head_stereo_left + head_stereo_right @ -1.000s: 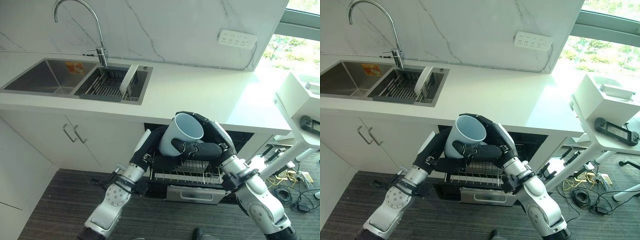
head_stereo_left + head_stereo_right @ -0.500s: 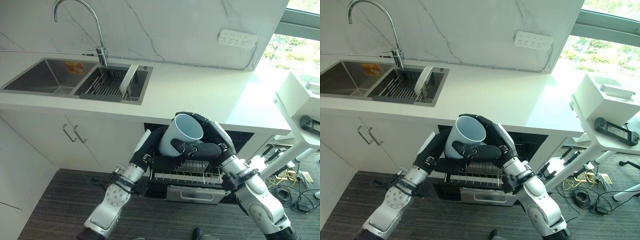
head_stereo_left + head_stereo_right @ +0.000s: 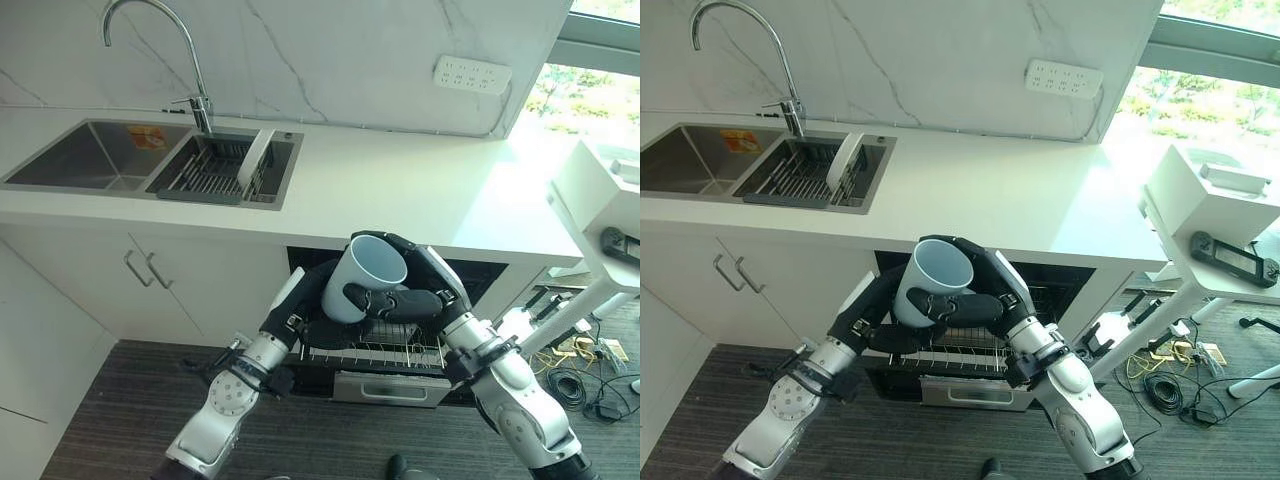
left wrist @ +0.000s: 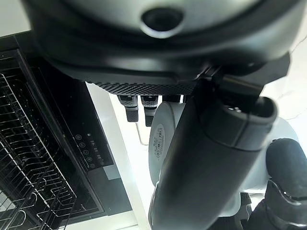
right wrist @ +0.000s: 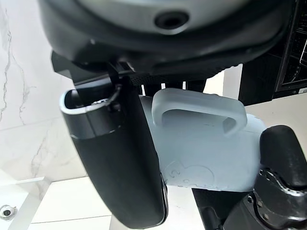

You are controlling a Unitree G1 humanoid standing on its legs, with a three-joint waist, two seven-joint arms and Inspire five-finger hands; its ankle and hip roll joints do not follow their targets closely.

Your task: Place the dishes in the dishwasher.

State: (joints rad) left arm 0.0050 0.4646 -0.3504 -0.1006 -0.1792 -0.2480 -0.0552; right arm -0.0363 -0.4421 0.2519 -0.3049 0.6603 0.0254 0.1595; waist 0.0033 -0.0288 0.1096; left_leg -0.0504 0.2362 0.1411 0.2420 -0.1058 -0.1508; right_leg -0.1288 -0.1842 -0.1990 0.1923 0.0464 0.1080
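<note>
Fingers (image 3: 385, 298) of my right hand (image 3: 425, 290) curl round one mug (image 3: 362, 276), tilted above the dishwasher rack (image 3: 375, 350) to the left of the desk (image 3: 420, 190), probably for lowering. Left hand (image 3: 885, 325) cups underneath, likely support. Right wrist view: thumb (image 5: 120, 158) beside one mug handle (image 5: 199, 108).

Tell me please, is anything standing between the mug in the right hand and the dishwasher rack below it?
Nothing visible does. The mug is gripped by the right hand directly above the pulled-out wire rack, which looks empty where it shows.
</note>
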